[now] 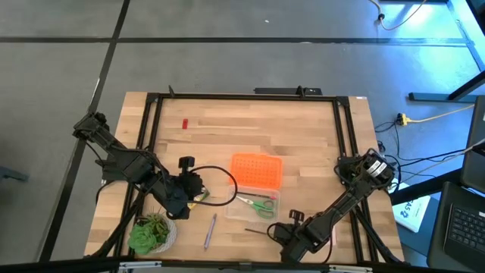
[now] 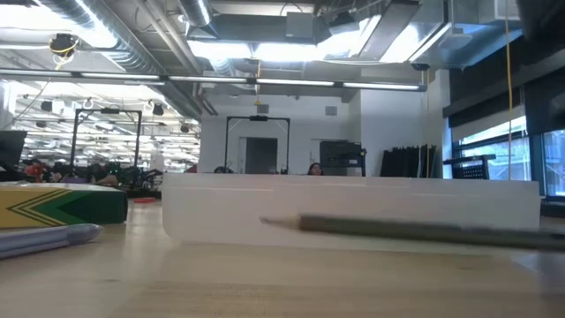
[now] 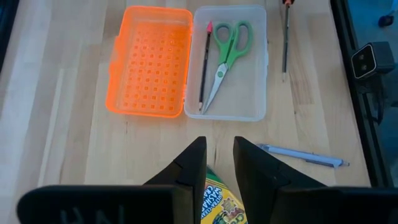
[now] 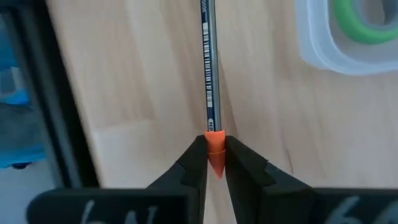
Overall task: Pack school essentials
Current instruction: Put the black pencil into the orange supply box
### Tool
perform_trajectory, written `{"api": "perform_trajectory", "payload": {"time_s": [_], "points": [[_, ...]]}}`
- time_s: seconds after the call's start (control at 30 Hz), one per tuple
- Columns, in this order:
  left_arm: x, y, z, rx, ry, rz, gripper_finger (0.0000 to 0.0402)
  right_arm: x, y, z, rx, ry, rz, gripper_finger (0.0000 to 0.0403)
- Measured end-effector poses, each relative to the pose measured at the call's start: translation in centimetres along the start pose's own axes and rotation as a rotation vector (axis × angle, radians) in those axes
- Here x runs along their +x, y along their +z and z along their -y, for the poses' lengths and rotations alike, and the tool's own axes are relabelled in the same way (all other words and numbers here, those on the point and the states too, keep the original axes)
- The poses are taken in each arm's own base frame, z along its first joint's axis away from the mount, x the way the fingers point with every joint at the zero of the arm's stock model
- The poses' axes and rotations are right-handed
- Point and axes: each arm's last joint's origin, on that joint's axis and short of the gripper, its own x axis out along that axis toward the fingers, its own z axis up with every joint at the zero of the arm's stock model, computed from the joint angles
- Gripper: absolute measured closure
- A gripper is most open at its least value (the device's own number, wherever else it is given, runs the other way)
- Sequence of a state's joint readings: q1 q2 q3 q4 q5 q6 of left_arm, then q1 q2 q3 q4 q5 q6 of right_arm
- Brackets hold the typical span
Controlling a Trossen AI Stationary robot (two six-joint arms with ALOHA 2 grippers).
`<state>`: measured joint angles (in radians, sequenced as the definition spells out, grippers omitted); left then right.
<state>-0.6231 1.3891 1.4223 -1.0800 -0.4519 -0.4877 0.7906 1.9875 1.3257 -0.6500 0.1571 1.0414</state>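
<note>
Two pencils: one in the clear case [image 3: 227, 93] beside one pair of green-handled scissors [image 3: 227, 53], the other pencil [image 4: 210, 68] just outside it, orange end pinched by the right gripper [image 4: 215, 163]. One pen [image 3: 301, 155] near the case. Crayon box [image 3: 219, 202] on the table below the left gripper [image 3: 219, 163]. Orange lid [image 3: 149, 59] open alongside. Wooden table [image 1: 303, 136]; grey floor around.

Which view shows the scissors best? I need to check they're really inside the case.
The left wrist view: the scissors lie whole inside the clear case, beside a pencil. The high view shows them small. The right wrist view catches only a green handle. The low view shows none.
</note>
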Motion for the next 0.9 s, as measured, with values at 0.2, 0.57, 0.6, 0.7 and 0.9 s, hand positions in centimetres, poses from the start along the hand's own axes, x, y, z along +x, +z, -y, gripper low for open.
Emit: {"api": "perform_trajectory", "payload": {"time_s": [0.2, 0.57, 0.6, 0.7, 0.9], "points": [[0.0, 0.0, 0.0, -0.001, 0.0, 0.001, 0.0328, -1.1, 0.8, -1.0, -0.022, 0.039, 0.028, 0.0352], [0.0, 0.0, 0.0, -0.002, 0.0, 0.001, 0.0328, -3.3, 4.4, -0.2, -0.041, -0.013, 0.028, 0.0352], [0.0, 0.0, 0.0, -0.002, 0.0, 0.001, 0.0328, -3.5, 4.8, 0.1, -0.038, -0.03, 0.02, 0.0352], [0.0, 0.0, 0.0, 0.0, 0.0, 0.0, 0.0328, -3.9, 6.4, 1.4, -0.045, -0.075, 0.001, 0.0352], [0.0, 0.0, 0.0, 0.0, -0.001, 0.0, 0.0328, -3.9, 9.2, 4.4, -0.04, -0.145, -0.036, 0.0352]]}}
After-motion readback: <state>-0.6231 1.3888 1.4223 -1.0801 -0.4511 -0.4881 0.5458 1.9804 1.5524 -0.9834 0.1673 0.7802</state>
